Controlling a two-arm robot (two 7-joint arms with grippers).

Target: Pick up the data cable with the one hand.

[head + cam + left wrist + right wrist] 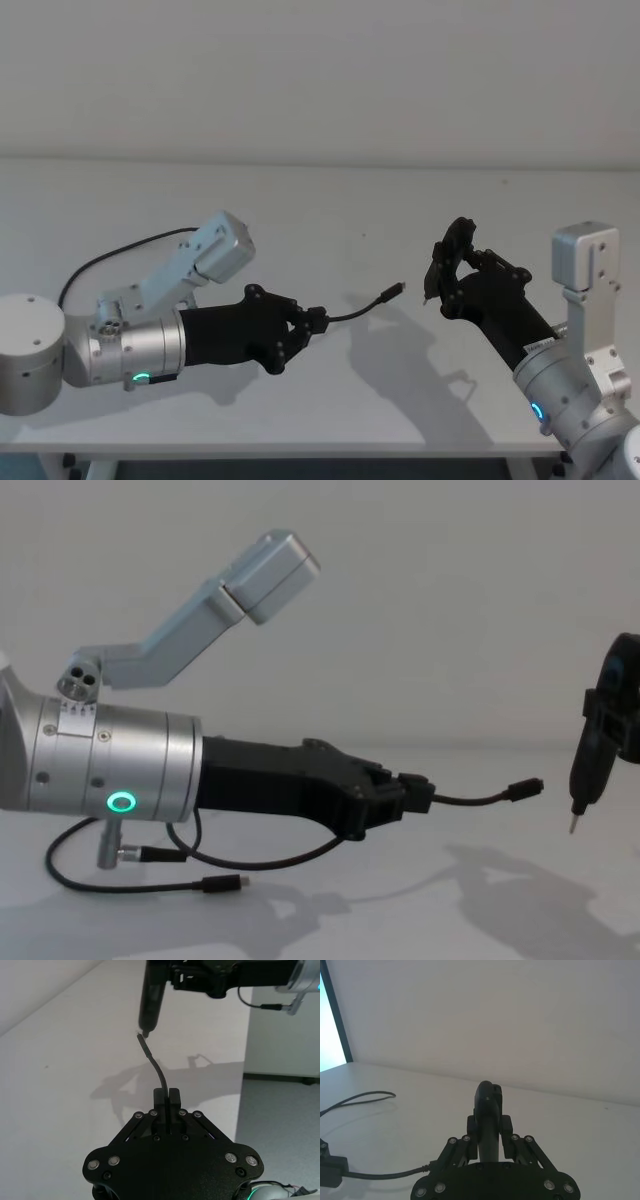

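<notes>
The left gripper is showing black against its silver wrist, where a ring is glowing green (the right arm's ring is glowing blue). The data cable is showing black against the plain white table; the pen-like tool at the right is looking blue-black.

Silver green-ringed wrist, black left gripper

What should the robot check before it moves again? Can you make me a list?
1. The left gripper is shut on the cable: ok.
2. The plug is off the table: ok.
3. The plug is apart from the pen: ok, but close.
4. The right gripper is shut on the pen: ok.
5. The cable's slack is free of the left arm: cannot tell.
</notes>
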